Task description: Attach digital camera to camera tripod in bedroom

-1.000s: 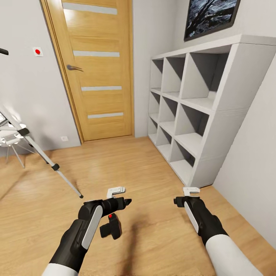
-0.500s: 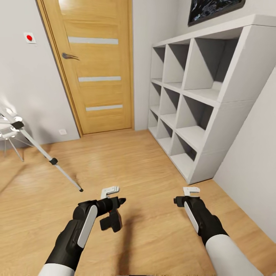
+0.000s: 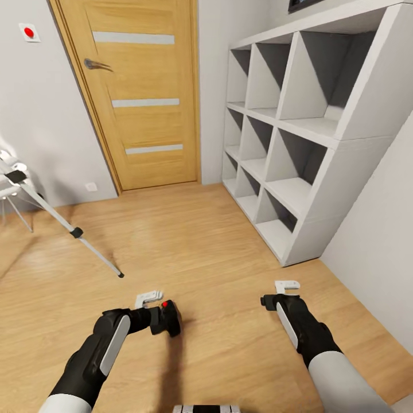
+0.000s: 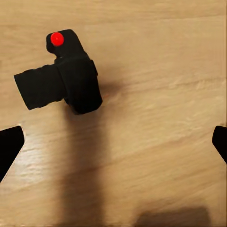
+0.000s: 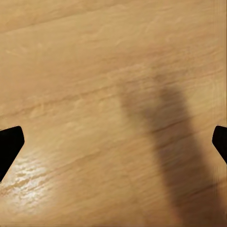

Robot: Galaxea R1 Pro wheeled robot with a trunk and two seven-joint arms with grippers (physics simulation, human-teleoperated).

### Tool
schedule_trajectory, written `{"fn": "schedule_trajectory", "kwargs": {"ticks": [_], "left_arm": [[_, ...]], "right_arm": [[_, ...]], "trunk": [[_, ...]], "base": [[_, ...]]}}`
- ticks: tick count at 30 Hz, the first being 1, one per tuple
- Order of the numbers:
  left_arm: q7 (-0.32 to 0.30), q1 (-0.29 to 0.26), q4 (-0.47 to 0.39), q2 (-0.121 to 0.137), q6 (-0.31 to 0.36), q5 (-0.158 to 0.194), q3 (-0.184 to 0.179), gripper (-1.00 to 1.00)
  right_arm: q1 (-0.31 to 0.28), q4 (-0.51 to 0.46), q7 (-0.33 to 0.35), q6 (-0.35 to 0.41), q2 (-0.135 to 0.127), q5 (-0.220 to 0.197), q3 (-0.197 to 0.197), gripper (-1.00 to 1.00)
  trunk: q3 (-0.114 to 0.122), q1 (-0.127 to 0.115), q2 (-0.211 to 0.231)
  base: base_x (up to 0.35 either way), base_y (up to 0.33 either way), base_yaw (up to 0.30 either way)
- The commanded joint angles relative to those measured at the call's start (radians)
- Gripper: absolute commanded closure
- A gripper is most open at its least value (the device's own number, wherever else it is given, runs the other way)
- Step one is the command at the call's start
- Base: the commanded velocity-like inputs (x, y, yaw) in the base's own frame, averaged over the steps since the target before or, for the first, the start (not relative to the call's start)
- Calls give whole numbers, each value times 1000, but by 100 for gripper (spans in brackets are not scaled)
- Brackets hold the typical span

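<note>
The digital camera [image 3: 167,319] lies on the light wood floor, small and black, with a red dot on top; in the left wrist view the digital camera [image 4: 66,78] sits ahead of the fingers, lens pointing sideways. My left gripper [image 3: 151,316] hovers low right behind it, open wide [image 4: 113,144], with nothing between the fingertips [image 4: 9,146]. My right gripper [image 3: 267,300] is open [image 5: 113,144] over bare floor. One silver-white leg of the camera tripod [image 3: 75,232] slants down at the left to a black foot; its head is out of view.
A wooden door [image 3: 143,92] stands ahead. White cube shelves [image 3: 298,143] line the right wall. A white wall plate with a red dot [image 3: 28,32] is left of the door. A small white object on thin legs [image 3: 8,195] is at the far left.
The head view has tilted downward, so the room has shifted up in the picture. My left arm has lowered and drawn back, now level with the camera. The right arm looks unchanged.
</note>
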Motion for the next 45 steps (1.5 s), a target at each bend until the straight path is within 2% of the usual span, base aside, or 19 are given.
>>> {"fn": "schedule_trajectory", "kwargs": {"ticks": [1,10,24,45], "left_arm": [[-2,0,4,4,4,-1,0,-100],[0,0,36,18,-6,-6,0,-100],[4,-1,93,20,-96,-8,1,-100],[3,0,94,20,-107,-11,1,-100]], "right_arm": [[0,0,-3,5,0,1,1,-100],[0,2,-2,5,-5,1,1,-100],[0,-3,-5,5,-14,1,-1,-100],[0,-4,-6,5,-15,1,1,-100]], "trunk": [[-5,0,-1],[-40,4,-3],[-94,11,-6],[-175,20,-11]], "base": [[0,0,0],[0,0,0],[0,0,0],[0,0,0]]}}
